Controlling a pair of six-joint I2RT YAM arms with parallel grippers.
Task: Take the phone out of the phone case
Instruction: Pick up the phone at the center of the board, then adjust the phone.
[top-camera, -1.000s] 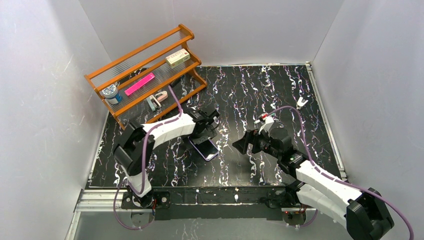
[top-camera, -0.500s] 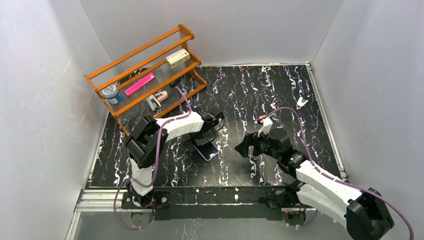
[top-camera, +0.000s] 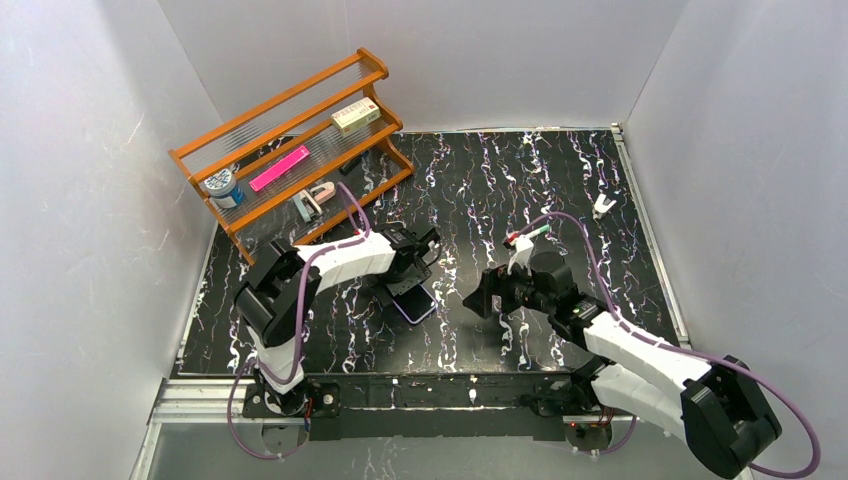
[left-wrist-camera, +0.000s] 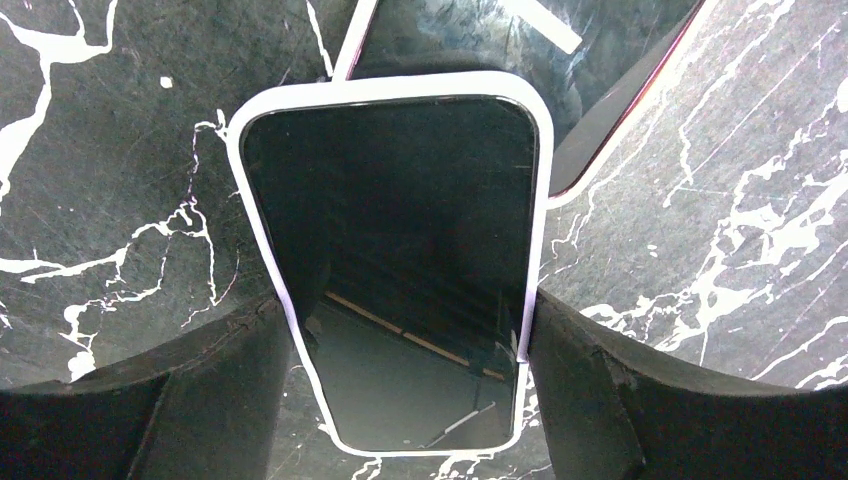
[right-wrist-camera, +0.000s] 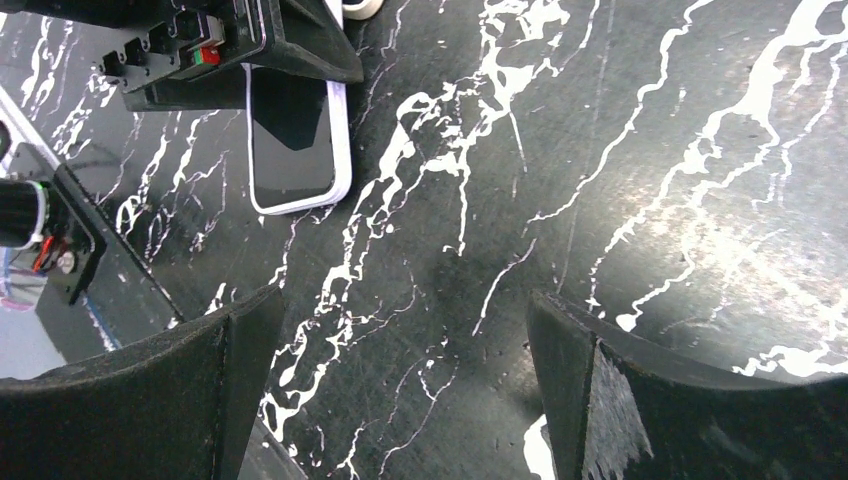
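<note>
Marble tabletop (top-camera: 520, 180): phone (left-wrist-camera: 390, 260) between left jaws (both sides touching).

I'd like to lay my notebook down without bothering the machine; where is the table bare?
Bare: the far table between the wooden rack and the white clip, and the strip along the near edge. Crowded: the middle, where the left claw grips the phone and the open right claw hovers close by.
</note>
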